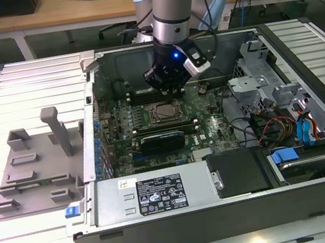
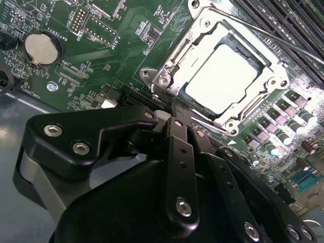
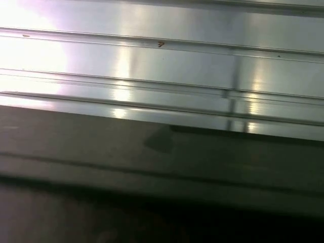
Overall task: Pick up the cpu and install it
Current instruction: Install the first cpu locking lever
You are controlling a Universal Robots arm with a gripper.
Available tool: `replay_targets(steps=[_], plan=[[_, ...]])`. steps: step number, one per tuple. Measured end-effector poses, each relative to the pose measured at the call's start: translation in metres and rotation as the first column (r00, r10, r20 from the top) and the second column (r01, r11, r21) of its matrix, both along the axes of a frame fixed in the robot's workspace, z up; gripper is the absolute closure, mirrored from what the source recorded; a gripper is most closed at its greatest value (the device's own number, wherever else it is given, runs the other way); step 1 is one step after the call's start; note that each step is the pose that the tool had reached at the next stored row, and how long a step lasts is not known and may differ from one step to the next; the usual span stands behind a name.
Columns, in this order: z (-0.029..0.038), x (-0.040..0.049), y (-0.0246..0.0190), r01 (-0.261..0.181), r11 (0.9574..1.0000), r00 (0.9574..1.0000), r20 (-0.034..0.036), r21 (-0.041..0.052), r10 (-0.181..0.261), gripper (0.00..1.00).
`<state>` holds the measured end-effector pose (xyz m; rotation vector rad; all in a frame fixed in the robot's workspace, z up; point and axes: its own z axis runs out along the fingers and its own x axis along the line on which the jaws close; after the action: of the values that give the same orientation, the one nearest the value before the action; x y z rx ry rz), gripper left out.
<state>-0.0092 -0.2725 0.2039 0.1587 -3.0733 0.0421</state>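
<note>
The cpu point(image 2: 226, 78), a flat silvery square, lies inside the metal socket frame point(image 2: 174, 66) on the green motherboard point(image 2: 126, 30). In the second wrist view my gripper point(image 2: 178, 109) is shut, its two black fingers point(image 2: 178, 147) pressed together with nothing between them, and their tips are at the frame's near edge beside the cpu. In the exterior view the gripper point(image 1: 168, 89) hangs inside the open computer case point(image 1: 226, 204), just behind the socket point(image 1: 162, 114).
A grey plastic tray with upright blocks point(image 1: 38, 164) lies on the slatted table at the exterior view's left. Drive bays and cables point(image 1: 287, 119) fill the case's right side. A black card point(image 1: 162, 140) stands in front of the socket. A coin battery point(image 2: 40, 48) sits on the board.
</note>
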Motion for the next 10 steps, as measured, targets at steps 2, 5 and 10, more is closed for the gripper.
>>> replay_targets(steps=[2,5,10], plan=[[0.0000,0.0000,-0.0020,0.000,1.0000,1.0000,-0.0003,-0.0001,0.000,0.89],[-0.0008,0.0006,-0.0011,0.000,1.0000,1.0000,-0.0006,-0.0006,0.000,0.89],[-0.0022,0.0017,0.0014,0.000,1.0000,1.0000,-0.0001,0.0003,0.000,0.89]])
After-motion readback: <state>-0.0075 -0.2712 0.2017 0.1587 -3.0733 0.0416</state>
